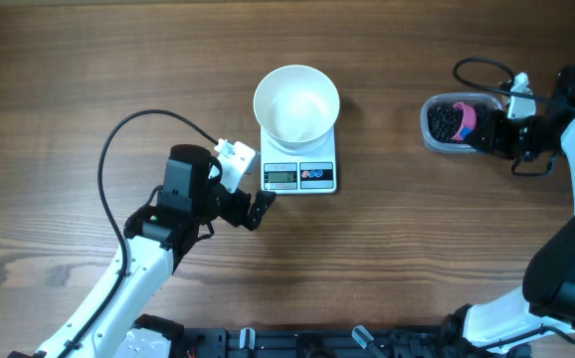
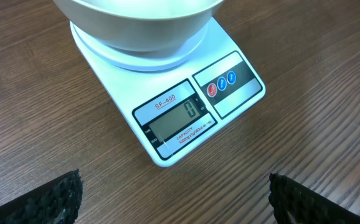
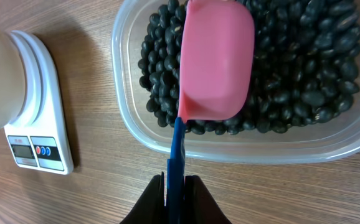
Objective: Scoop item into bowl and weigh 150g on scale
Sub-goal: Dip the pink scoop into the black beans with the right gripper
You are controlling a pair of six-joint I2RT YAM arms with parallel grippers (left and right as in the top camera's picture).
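The white bowl (image 1: 296, 102) stands on the white scale (image 1: 300, 164), and nothing shows inside it. In the left wrist view the scale (image 2: 192, 112) reads 0 below the bowl (image 2: 136, 25). My left gripper (image 1: 258, 209) (image 2: 175, 202) hovers open just in front of the scale, holding nothing. My right gripper (image 1: 488, 136) (image 3: 176, 193) is shut on the blue handle (image 3: 177, 155) of a pink scoop (image 3: 217, 62) (image 1: 464, 118). The scoop lies over the black beans (image 3: 304, 68) inside the clear tub (image 3: 261, 149).
The clear tub (image 1: 454, 121) sits at the right of the wooden table, well apart from the scale (image 3: 37, 124). A black cable (image 1: 118, 149) loops left of my left arm. Another cable (image 1: 481, 70) curves behind the tub.
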